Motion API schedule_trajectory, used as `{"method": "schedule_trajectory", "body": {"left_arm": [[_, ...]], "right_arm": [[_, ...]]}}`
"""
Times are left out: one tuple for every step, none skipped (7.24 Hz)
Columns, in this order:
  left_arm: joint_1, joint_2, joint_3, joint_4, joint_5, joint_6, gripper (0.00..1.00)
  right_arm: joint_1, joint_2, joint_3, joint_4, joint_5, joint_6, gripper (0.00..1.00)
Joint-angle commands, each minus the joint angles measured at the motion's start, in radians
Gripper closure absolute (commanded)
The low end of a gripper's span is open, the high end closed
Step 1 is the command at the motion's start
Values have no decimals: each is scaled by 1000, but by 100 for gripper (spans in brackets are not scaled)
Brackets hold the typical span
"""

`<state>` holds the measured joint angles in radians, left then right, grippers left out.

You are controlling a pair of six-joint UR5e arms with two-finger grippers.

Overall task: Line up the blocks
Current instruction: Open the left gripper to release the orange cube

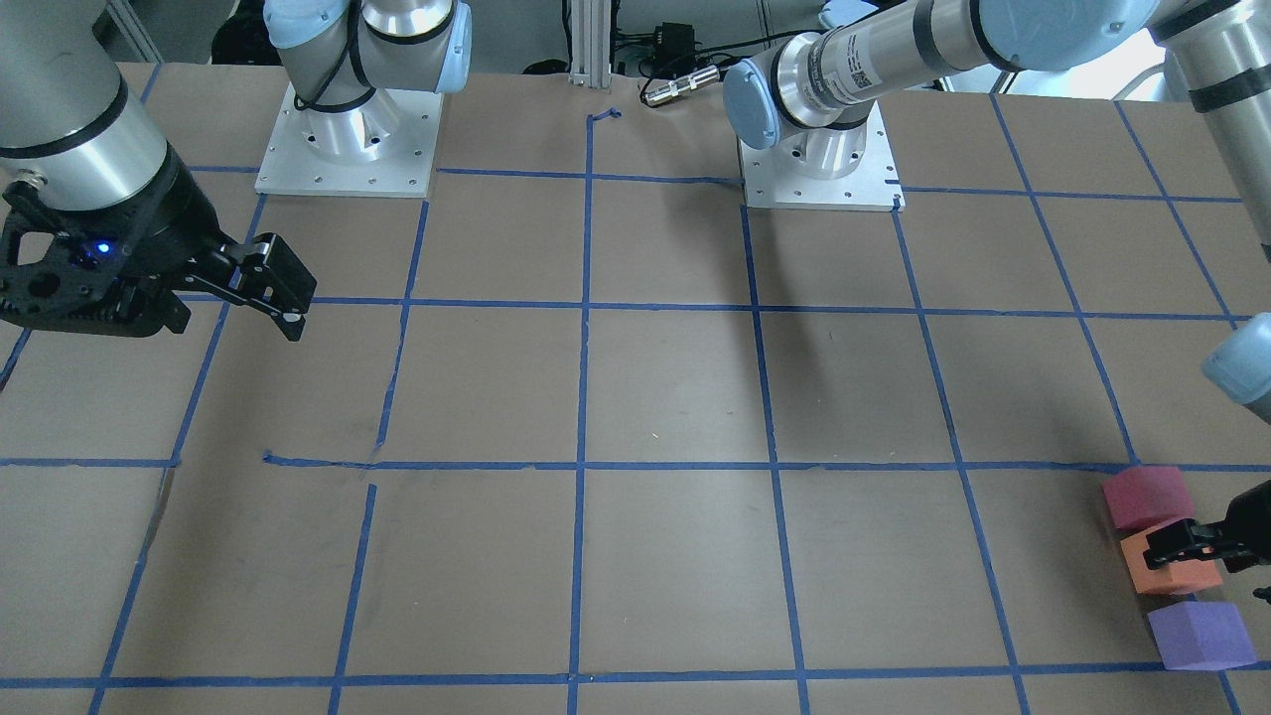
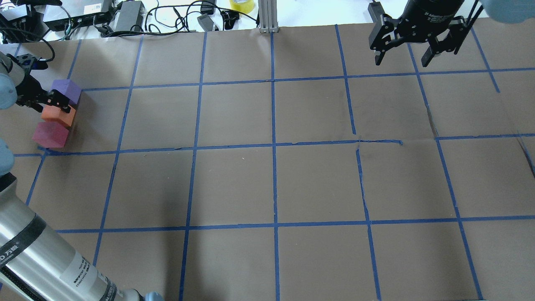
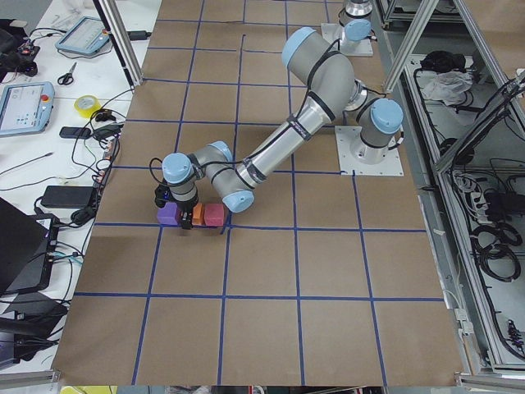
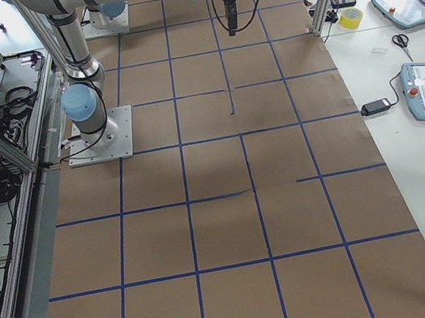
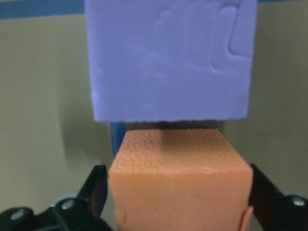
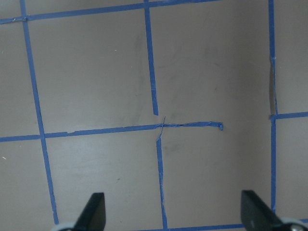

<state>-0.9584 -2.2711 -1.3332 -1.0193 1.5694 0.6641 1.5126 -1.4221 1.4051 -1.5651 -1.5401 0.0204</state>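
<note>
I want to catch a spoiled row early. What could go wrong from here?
1. The left claw is open over the orange block. The foam may cling to a finger and twist out of line.
2. The purple block sits just ahead across a thin gap, and the red-pink block is close on the other side. Any drag on withdrawal could nudge either.

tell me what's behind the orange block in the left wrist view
The purple block sits just beyond the orange block, a narrow shadowed gap between them. A blue tape line shows in that gap; its run under the blocks is covered.
</note>
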Motion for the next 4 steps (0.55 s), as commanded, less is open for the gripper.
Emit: {"method": "schedule_trajectory", "body": {"left_arm": [[18,135,26,-145,-6,23,0],[17,216,35,-254,-29,22,0],[12,298,13,-360,-110,16,0],[4,386,-6,-463,-111,5,0]], "right_arm": [[0,0,0,-1,0,0,0],[0,0,-2,-1,0,0,0],[0,0,0,-1,0,0,0],[1,0,0,-1,0,0,0]]}}
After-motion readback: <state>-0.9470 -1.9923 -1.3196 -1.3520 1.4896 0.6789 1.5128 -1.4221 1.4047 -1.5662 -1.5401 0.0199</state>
